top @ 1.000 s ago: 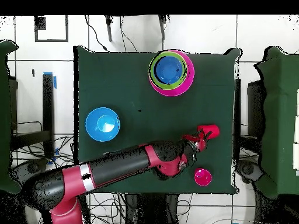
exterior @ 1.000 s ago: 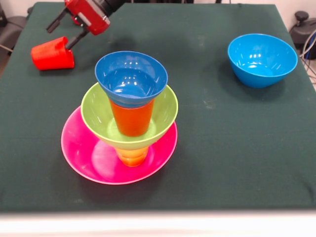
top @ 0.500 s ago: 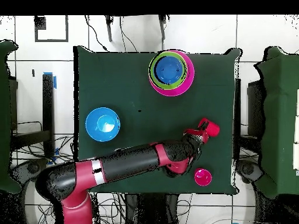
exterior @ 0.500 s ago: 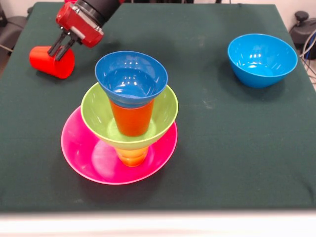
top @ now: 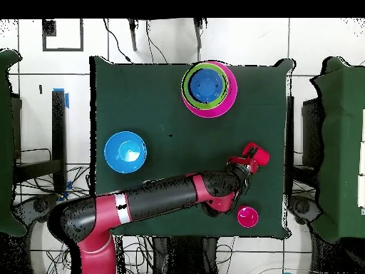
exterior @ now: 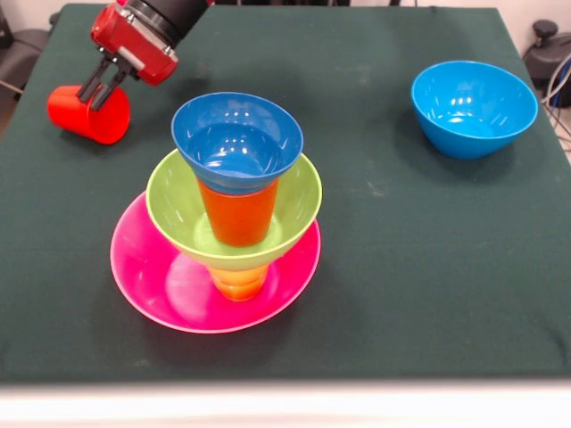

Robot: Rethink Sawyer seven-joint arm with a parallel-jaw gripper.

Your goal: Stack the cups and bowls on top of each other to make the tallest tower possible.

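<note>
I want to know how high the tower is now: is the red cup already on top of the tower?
No, the red cup is tilted in the tool, beside the tower.

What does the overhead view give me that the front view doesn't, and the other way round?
Only the overhead view shows the small pink bowl near the table's edge and the whole arm. Only the front view shows the tower's side: yellow cup and orange cup between the bowls. Both show the gripper shut on the tilted red cup, the light blue bowl and the tower.
</note>
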